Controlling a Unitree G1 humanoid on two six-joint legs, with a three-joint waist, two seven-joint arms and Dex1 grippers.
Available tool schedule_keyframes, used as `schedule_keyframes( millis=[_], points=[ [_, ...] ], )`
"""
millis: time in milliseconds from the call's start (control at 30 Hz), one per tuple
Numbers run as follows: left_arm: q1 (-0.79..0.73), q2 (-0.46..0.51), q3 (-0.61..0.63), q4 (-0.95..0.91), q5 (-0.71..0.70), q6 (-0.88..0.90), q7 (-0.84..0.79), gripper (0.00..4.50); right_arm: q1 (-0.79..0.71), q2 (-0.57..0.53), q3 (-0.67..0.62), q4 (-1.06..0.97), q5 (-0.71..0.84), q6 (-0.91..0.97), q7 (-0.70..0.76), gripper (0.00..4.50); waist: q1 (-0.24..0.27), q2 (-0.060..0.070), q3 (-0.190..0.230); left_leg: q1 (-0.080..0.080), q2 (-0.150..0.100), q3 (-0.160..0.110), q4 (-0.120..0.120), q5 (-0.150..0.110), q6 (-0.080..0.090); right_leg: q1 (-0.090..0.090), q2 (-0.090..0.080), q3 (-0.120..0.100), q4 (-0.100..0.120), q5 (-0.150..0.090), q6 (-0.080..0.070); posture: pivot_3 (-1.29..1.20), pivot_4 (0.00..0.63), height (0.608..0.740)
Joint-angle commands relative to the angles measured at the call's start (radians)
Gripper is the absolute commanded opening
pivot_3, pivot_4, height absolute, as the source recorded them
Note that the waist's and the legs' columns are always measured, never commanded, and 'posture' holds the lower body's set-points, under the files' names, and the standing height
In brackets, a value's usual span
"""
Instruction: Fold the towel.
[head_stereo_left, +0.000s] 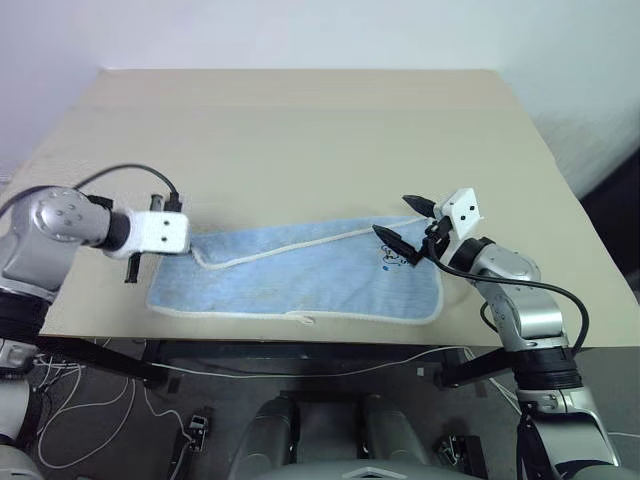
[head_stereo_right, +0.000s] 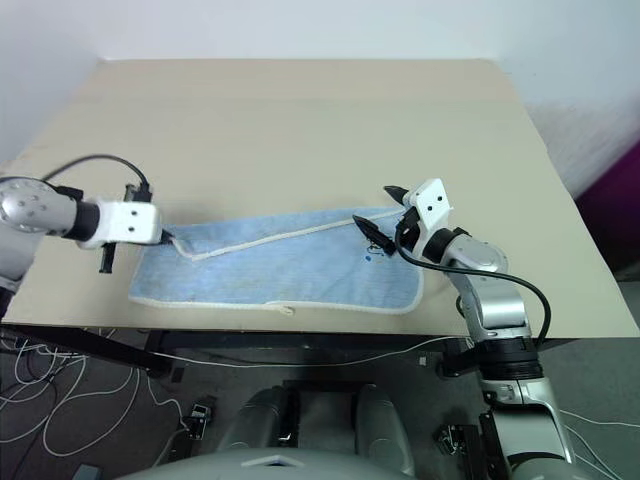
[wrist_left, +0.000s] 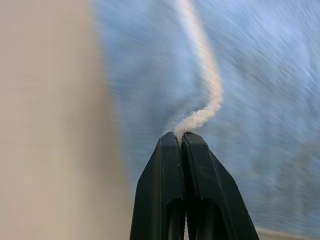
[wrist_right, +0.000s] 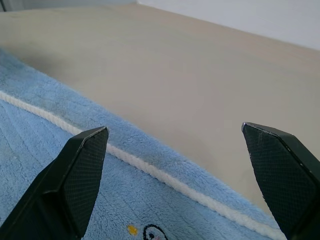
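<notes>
A light blue towel (head_stereo_left: 300, 275) lies lengthwise along the near edge of the beige counter (head_stereo_left: 300, 130), already doubled over on itself, its white piped edging (head_stereo_left: 290, 245) running across the upper layer. At the towel's left end, the left hand (head_stereo_left: 188, 240) has its two black fingers (wrist_left: 170, 200) pressed together on the white piping at the corner, pinching it; the wrist view shows the cord emerging right at the fingertips, with blue terry cloth on one side and bare counter on the other. At the towel's right end, the right hand (head_stereo_left: 402, 222) hovers with its fingers (wrist_right: 80, 175) spread wide, one fingertip over the cloth beside the small dark printed logo (head_stereo_left: 387, 264), the other over the counter just beyond the towel's far edge; whether either tip touches the fabric cannot be told. The logo is partly cut off at the edge of the right wrist view and too small in the head views to read. A small loop (head_stereo_left: 303, 319) sticks out from the towel's near edge. The left wrist view is streaked with blur, so the weave there is hard to make out.
</notes>
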Motion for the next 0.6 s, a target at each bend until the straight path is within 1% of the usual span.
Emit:
schedule_keyframes(
  millis=[33,233,333,500,600],
  points=[
    [0.009,0.013,0.049,-0.029,-0.033,0.010,0.014,0.03,-0.012,-0.040,-0.027,-0.002,-0.011,-0.042,0.022,4.50,-0.001,0.000,0.000,0.000,0.000,0.000,0.000,0.000,0.000,0.000,0.000,0.000,0.000,0.000,0.000,0.00,0.150,0.740],
    [0.055,0.001,0.097,-0.065,-0.062,0.047,0.081,0.03,-0.068,-0.191,-0.018,0.091,-0.089,-0.117,0.103,4.50,-0.001,0.000,0.000,0.000,0.000,0.000,0.000,0.000,0.000,0.000,0.000,0.000,0.000,0.000,0.000,0.00,0.150,0.740],
    [0.096,-0.010,0.132,-0.086,-0.083,0.083,0.127,0.03,-0.112,-0.260,0.020,0.190,-0.200,-0.223,0.095,4.50,-0.001,0.000,0.000,0.000,0.000,0.000,0.000,0.000,0.000,0.000,0.000,0.000,0.000,0.000,0.000,0.00,0.150,0.740],
    [0.154,-0.029,0.158,-0.126,-0.106,0.129,0.169,0.03,-0.185,-0.291,0.093,0.394,-0.373,-0.436,0.023,4.50,-0.005,0.000,0.000,0.000,0.000,0.001,0.000,0.000,0.000,0.000,0.000,0.000,0.000,0.000,0.000,0.00,0.150,0.740],
    [0.163,-0.038,0.171,-0.136,-0.117,0.146,0.187,0.03,-0.230,-0.281,0.126,0.499,-0.427,-0.520,0.000,4.50,-0.004,0.000,0.000,0.000,0.000,0.001,0.000,0.000,0.000,-0.001,0.000,0.001,0.000,0.000,0.000,0.00,0.150,0.740]
  ],
)
